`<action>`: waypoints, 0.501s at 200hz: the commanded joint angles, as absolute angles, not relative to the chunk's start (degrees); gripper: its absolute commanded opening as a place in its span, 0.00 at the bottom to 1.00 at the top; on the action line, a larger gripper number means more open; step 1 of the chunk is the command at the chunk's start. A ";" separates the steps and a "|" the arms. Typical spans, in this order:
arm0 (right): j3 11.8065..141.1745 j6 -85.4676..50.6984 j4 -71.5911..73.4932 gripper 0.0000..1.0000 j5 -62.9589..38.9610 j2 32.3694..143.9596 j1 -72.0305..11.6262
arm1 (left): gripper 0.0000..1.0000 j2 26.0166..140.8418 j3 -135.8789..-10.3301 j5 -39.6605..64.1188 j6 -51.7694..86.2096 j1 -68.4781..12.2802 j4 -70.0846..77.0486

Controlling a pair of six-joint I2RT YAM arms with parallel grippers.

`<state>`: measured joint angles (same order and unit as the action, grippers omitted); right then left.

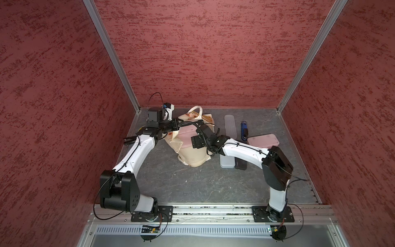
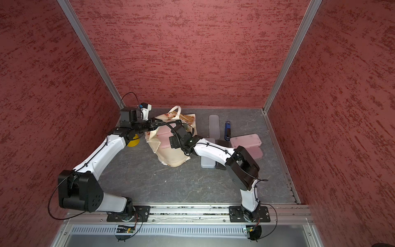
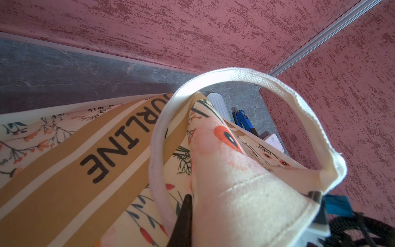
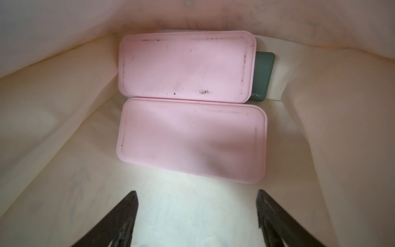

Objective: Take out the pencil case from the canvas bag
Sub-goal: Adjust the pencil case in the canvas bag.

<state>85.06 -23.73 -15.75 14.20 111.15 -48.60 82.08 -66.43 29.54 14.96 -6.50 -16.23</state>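
**Item:** case (image 4: 192,139). A pink, flat slab with rounded corners. A second slab (image 4: 186,66) like it lies edge to edge with it. Whether they are hinged halves of one case or two cases, I cannot tell.

**Location:** deep inside the bag (image 1: 193,154), which is slumped on the table. A dark green flat thing (image 4: 264,74) shows from under the farther slab.

**Handling (judged):** light and stiff, with a smooth shell that is probably slippery. It is scuffed and does not look fragile. If hinged, it may flap open when lifted.

**Hold (judged):** pinch the near long edge through its thickness, with one finger slid under it against the soft cloth. The long side looks too wide to span.

**Left gripper** (image 3: 188,201): clenched on the bag's cloth beside the handle (image 3: 235,74), holding the mouth up.

**Right gripper** (image 4: 196,205): inside the bag, jaws wide apart with nothing between them, just short of the near slab.
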 commanded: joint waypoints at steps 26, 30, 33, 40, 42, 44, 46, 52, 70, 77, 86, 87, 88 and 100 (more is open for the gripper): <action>88.43 -33.19 -14.40 0.90 24.91 115.49 -47.72 | 0.00 81.14 -67.59 31.50 15.69 -6.43 -17.05; 88.34 -33.29 -14.06 0.91 25.35 115.71 -47.72 | 0.00 81.21 -67.59 31.55 15.73 -6.46 -17.13; 88.25 -33.32 -13.84 0.91 25.66 115.89 -47.72 | 0.00 81.19 -67.59 31.56 15.73 -6.43 -17.07; 88.28 -33.55 -13.42 0.92 26.42 116.33 -47.64 | 0.00 81.16 -67.59 31.64 15.86 -6.47 -16.93; 88.25 -33.57 -13.33 0.92 26.62 116.47 -47.64 | 0.00 81.18 -67.54 31.71 15.90 -6.49 -16.93; 88.24 -33.64 -13.24 0.92 26.74 116.63 -47.64 | 0.00 81.14 -67.52 31.79 15.93 -6.44 -16.89; 88.24 -33.66 -13.09 0.92 26.90 116.72 -47.57 | 0.00 81.13 -67.50 31.83 15.96 -6.49 -16.81; 88.25 -33.81 -12.70 0.92 27.14 117.02 -47.53 | 0.00 81.25 -67.42 31.97 16.08 -6.49 -16.63; 88.28 -34.56 -11.62 0.93 27.41 117.98 -47.20 | 0.00 81.41 -67.47 32.03 16.17 -6.46 -16.62; 87.96 -34.91 -10.90 0.93 27.51 118.22 -47.07 | 0.00 81.53 -67.50 32.12 16.17 -6.46 -16.61; 87.82 -35.51 -10.40 0.93 27.38 118.66 -46.77 | 0.00 81.55 -67.50 32.14 16.17 -6.42 -16.60; 87.81 -35.55 -10.34 0.94 27.36 118.70 -46.72 | 0.00 81.51 -67.50 32.15 16.22 -6.42 -16.56; 87.81 -35.62 -10.31 0.94 27.30 118.76 -46.70 | 0.00 81.54 -67.46 32.12 16.19 -6.42 -16.59; 87.64 -36.33 -9.70 0.94 26.94 119.20 -46.34 | 0.00 81.50 -67.42 32.08 16.17 -6.50 -16.66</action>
